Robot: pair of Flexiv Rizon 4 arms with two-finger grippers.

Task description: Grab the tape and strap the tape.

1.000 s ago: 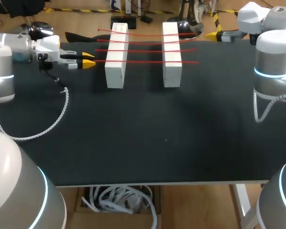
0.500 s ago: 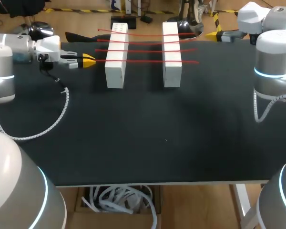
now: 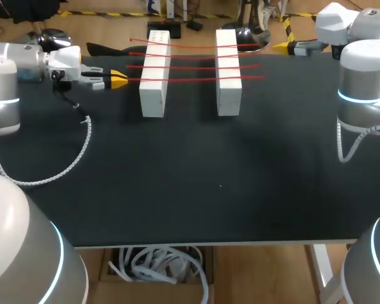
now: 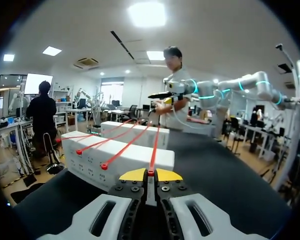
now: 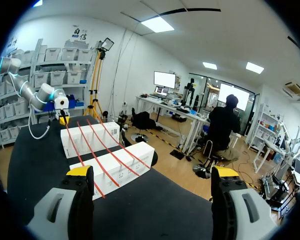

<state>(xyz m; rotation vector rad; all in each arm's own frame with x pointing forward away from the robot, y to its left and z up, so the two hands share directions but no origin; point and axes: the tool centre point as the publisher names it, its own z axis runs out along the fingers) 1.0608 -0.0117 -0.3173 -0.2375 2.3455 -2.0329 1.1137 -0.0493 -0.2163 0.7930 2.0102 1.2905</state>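
The black table [image 3: 177,190] spreads from the near edge, and taking its middle as the dial's centre, the left arm's white coiled cable [image 3: 83,144] hangs over it at about nine o'clock. Further in, at about ten o'clock, the left gripper [image 3: 118,80] points toward three o'clock, just short of the left white block [image 3: 152,98]. In the left wrist view its yellow tips are pressed together on the end of the nearest tape [image 4: 154,145], so the left gripper [image 4: 150,174] is clamped on that tape. From there the nearest tape [image 3: 190,79] runs taut toward three o'clock, across the top of the left white block and the right white block [image 3: 228,95], which lie side by side at about twelve o'clock, their long sides running from six to twelve. Beyond it, three more red tapes [image 3: 190,66] lie across both blocks, one behind the other toward twelve. Furthest off, at about one o'clock by the far edge, the right gripper [image 3: 282,46] points toward nine; in its wrist view the right gripper [image 5: 152,171] has its fingers spread wide with nothing held, the blocks ahead of it.
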